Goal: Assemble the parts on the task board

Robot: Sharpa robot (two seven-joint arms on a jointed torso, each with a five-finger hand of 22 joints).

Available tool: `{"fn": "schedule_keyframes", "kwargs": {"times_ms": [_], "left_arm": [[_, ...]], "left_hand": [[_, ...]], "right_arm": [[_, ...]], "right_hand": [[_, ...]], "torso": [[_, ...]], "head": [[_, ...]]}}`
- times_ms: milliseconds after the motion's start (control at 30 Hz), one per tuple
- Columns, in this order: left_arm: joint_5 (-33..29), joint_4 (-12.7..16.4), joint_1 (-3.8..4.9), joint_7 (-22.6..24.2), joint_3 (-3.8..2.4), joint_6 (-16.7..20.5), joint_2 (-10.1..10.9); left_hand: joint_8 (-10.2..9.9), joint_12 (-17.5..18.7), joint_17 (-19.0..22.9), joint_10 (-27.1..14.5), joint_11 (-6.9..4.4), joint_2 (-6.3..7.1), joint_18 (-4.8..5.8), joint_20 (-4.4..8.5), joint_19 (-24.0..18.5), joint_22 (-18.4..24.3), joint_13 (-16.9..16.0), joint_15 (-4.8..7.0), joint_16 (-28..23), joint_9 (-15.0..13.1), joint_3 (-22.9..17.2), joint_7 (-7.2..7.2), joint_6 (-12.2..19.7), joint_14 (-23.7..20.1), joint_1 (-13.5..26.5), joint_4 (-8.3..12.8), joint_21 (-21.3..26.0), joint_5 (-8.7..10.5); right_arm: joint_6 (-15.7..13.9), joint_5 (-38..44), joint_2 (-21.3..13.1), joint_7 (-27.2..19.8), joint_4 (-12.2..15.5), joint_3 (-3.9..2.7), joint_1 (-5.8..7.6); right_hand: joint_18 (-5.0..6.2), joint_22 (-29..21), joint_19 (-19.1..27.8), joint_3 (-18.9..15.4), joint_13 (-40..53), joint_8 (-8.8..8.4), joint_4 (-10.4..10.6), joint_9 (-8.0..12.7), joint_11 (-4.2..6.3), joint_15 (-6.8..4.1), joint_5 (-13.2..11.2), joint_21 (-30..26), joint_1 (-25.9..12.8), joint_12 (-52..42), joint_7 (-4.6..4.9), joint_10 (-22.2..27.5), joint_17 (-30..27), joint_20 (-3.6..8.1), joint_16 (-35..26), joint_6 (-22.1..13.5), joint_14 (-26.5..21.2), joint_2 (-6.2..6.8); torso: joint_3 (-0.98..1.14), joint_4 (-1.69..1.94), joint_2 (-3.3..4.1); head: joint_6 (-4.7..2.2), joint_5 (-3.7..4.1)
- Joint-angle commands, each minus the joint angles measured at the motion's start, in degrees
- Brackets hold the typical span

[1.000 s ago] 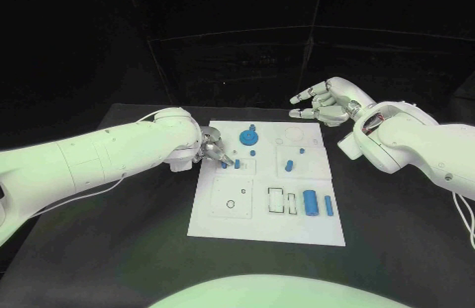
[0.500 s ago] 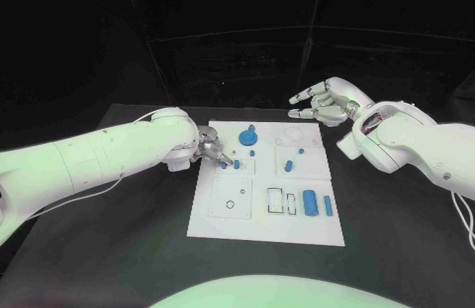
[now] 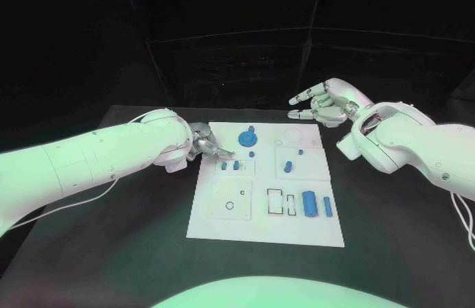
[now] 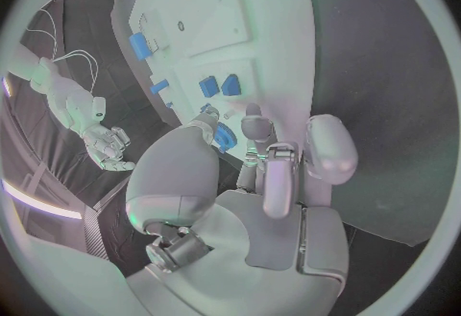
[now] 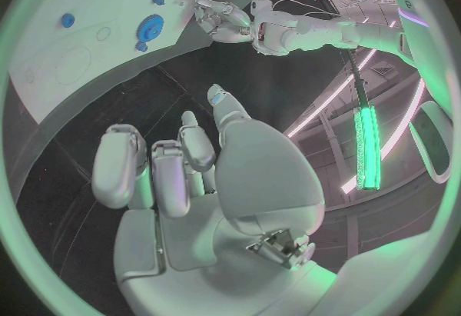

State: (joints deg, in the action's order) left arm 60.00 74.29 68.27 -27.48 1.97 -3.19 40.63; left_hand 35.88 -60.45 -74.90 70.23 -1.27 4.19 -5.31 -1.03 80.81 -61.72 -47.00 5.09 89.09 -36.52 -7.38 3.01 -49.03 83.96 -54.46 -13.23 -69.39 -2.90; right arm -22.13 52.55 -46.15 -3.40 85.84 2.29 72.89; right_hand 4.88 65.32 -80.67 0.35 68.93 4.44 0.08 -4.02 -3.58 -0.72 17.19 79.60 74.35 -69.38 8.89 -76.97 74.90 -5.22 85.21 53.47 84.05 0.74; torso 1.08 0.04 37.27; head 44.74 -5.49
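A black desk (image 3: 119, 253) carries the work. A dark curtain (image 3: 237, 54) hangs behind it. A green light bar (image 5: 366, 148) glows nearby.

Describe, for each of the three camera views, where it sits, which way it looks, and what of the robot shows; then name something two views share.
Head view: on the robot's head, looking down at the task board; both arms show.
Left wrist view: behind the left robot hand, facing the board.
Right wrist view: behind the right robot hand, facing the board's far edge.
Shared: the blue round part.
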Motion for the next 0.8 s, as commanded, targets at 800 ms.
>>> {"fn": "schedule_keyframes", "kwargs": {"times_ms": [800], "left_arm": [[7.24,-2.69,0.20,28.93,0.94,19.23,-5.33]], "left_hand": [[-14.92,30.39,27.07,-21.01,7.24,0.98,-5.16,-5.37,-11.51,31.34,31.33,-6.05,-26.62,20.58,-9.41,6.77,1.37,-10.12,-26.36,14.29,31.55,-0.01]], "right_arm": [[0.40,-0.13,0.39,-0.14,-0.26,-0.02,0.11]], "right_hand": [[-0.17,-0.15,0.50,-0.39,-0.15,0.33,0.07,0.04,-0.03,-0.15,0.24,-0.35,-0.02,0.29,-0.09,0.58,3.68,0.11,-0.45,0.33,3.54,-0.77]], "torso": [[0.08,-0.16,0.03]], "head": [[-0.84,0.94]]}}
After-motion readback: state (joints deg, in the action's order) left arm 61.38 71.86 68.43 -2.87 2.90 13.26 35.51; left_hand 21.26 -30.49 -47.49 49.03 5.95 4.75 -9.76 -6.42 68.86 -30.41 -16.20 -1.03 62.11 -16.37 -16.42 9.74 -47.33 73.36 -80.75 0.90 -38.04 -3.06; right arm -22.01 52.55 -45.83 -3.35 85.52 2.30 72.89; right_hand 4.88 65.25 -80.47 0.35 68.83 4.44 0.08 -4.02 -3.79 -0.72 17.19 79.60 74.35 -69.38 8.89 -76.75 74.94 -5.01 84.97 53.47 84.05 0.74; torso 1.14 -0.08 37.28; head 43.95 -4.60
